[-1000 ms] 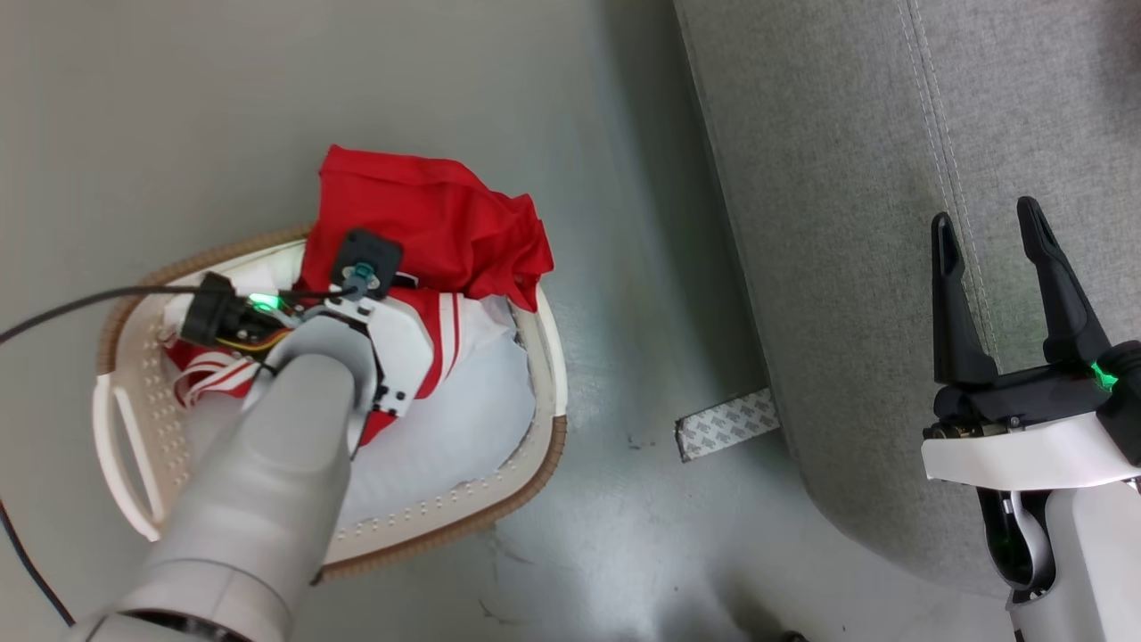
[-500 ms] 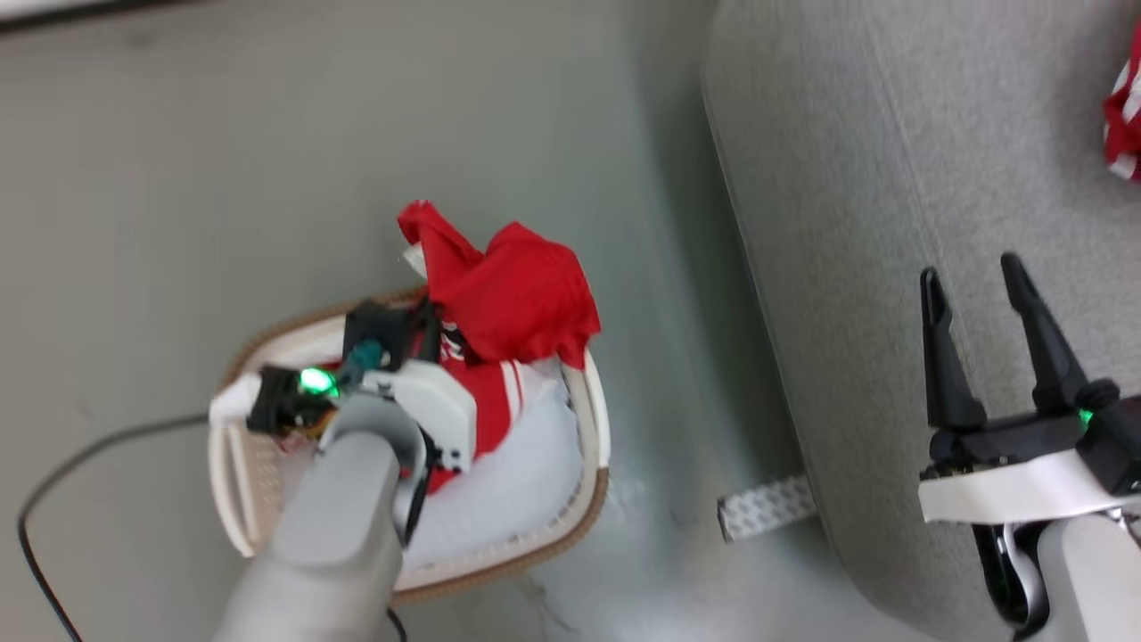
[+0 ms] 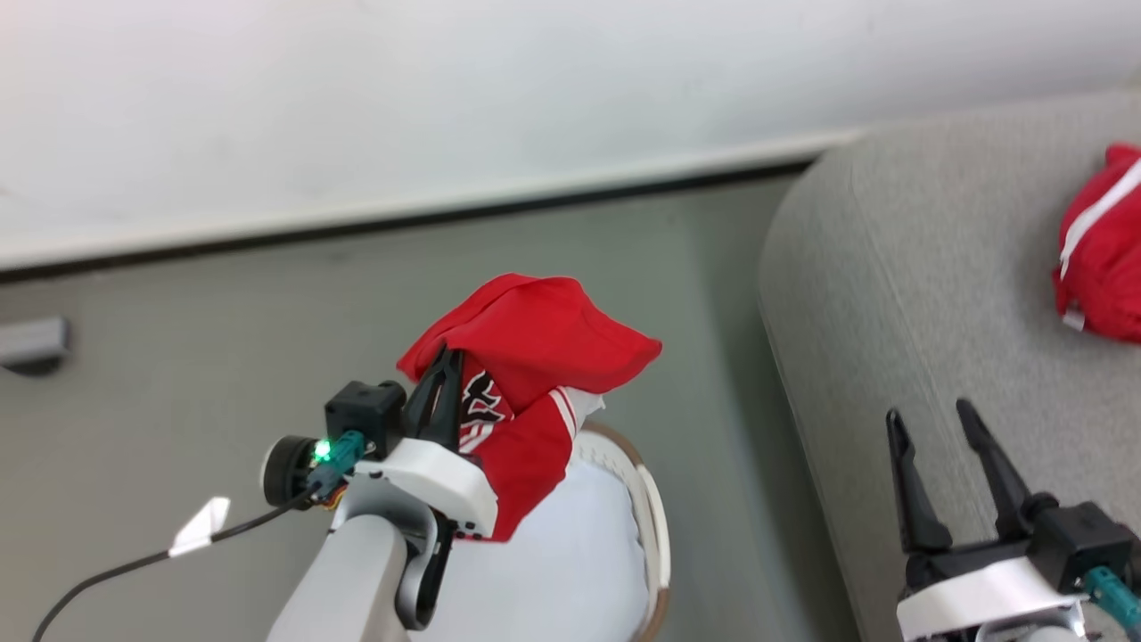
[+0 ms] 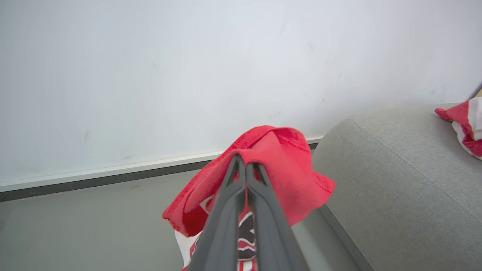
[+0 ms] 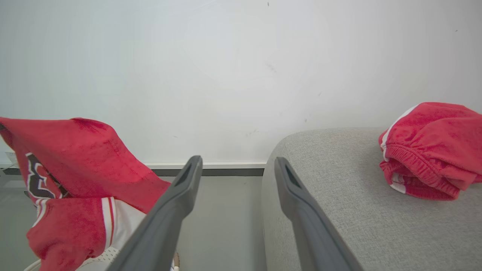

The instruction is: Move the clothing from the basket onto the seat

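My left gripper [image 3: 446, 366] is shut on a red garment with black-and-white lettering [image 3: 535, 374], which hangs lifted above the white basket [image 3: 655, 526]. The left wrist view has the fingers [image 4: 226, 210] pressed together with the red garment [image 4: 286, 173] draped over their tips. A second red garment with white stripes [image 3: 1101, 245] lies on the grey seat [image 3: 891, 294] at the right. Over the seat's front, at the lower right, my right gripper [image 3: 927, 419] stands open and holds nothing. In the right wrist view the held garment [image 5: 75, 169] is at the left and the lying one [image 5: 429, 146] on the seat [image 5: 339, 195].
A pale liner [image 3: 553, 571] fills the basket's inside. The white wall [image 3: 446, 107] with a dark baseboard runs behind. A black cable [image 3: 134, 571] trails over the grey floor at the left, near a bit of white tape [image 3: 201, 524].
My left gripper has risen out of the basket with the lettered red garment. The head camera has tilted up, bringing in the wall and the garment on the seat.
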{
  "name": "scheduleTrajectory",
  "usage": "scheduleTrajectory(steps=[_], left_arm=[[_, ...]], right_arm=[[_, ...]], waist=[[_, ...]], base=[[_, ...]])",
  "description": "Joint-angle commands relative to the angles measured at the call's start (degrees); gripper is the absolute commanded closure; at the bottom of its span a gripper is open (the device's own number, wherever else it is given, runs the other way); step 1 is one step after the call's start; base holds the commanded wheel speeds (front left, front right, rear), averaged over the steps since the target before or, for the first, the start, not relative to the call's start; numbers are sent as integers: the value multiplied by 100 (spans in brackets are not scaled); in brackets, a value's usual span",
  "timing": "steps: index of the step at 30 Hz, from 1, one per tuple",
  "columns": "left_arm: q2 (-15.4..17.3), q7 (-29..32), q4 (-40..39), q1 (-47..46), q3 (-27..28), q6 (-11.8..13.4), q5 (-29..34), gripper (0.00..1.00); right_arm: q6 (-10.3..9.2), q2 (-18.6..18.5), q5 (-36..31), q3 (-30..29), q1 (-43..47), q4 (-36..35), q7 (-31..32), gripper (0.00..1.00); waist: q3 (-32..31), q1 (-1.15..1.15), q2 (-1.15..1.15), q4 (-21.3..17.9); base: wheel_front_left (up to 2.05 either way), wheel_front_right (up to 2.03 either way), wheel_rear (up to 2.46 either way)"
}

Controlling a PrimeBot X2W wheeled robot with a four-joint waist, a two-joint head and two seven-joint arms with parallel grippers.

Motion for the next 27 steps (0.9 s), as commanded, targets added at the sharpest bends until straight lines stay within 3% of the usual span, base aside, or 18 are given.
scheduleTrajectory(steps=[1, 8, 27], left_arm=[[55, -13, -153, 149, 32, -43, -109, 100], [137, 74, -940, 393, 93, -109, -220, 100], [611, 981, -2798, 863, 269, 107, -458, 100]], right_arm=[[-13, 11, -49, 7, 162, 66, 4, 0], [-13, 81, -129, 36, 462, 150, 4, 0], [-13, 77, -129, 354, 853, -101, 4, 0]], waist=[[-651, 2, 0, 307], [-1329, 2, 0, 353], [-1915, 2, 0, 286]], base=[[0, 0, 0], [0, 0, 0], [0, 0, 0]])
